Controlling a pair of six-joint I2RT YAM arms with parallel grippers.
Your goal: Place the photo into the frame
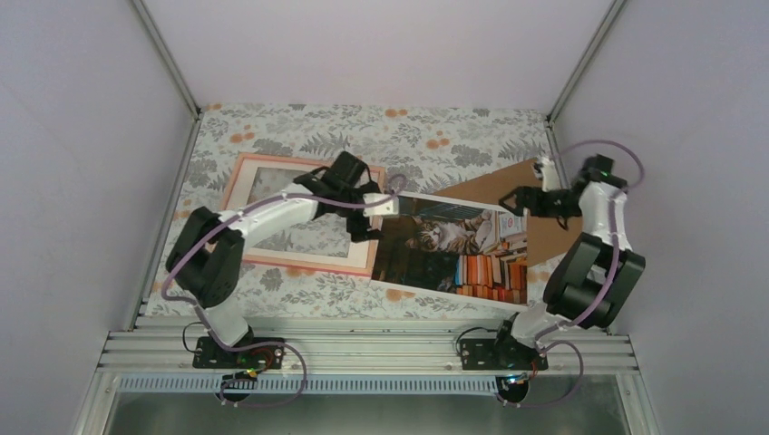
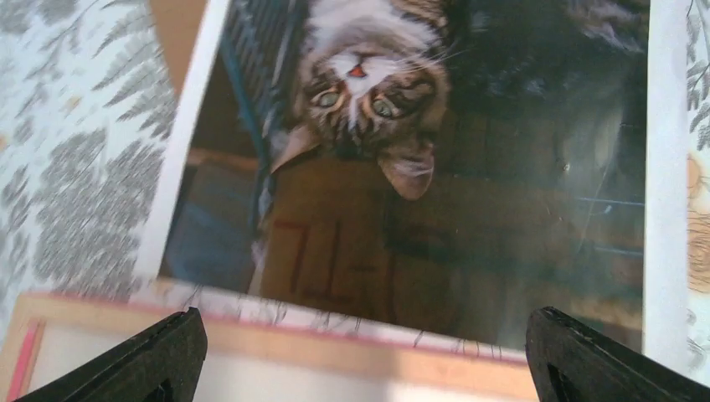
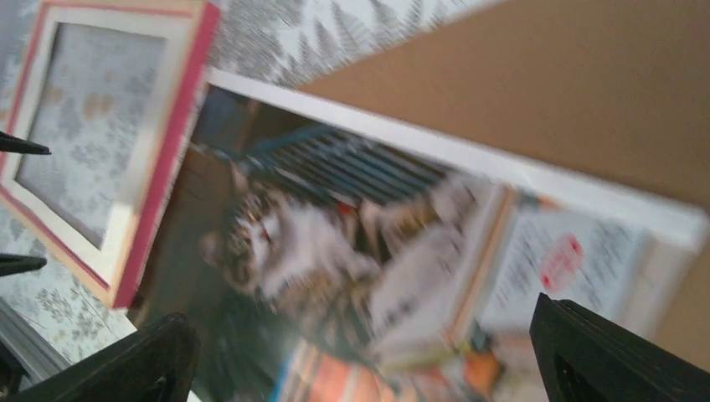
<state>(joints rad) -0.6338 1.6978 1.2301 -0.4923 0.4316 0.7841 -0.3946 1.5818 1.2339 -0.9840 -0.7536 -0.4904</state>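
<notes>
The photo (image 1: 453,252), a cat among colourful books, lies flat on the table right of centre. Its left edge meets the right side of the pink frame (image 1: 272,258), which lies flat at the left. My left gripper (image 1: 370,214) hangs over that seam, open and empty. In the left wrist view the wide-apart fingers (image 2: 159,360) flank the frame's edge (image 2: 352,356), with the photo (image 2: 402,167) beyond. My right gripper (image 1: 513,201) is open and empty above the photo's far right corner. The right wrist view shows the blurred photo (image 3: 352,251) and the frame (image 3: 163,159).
A brown cardboard backing board (image 1: 542,204) lies at the right, partly under the photo's far right corner; it also shows in the right wrist view (image 3: 544,84). A floral cloth (image 1: 408,136) covers the table. Grey walls enclose three sides. A metal rail (image 1: 363,349) runs along the near edge.
</notes>
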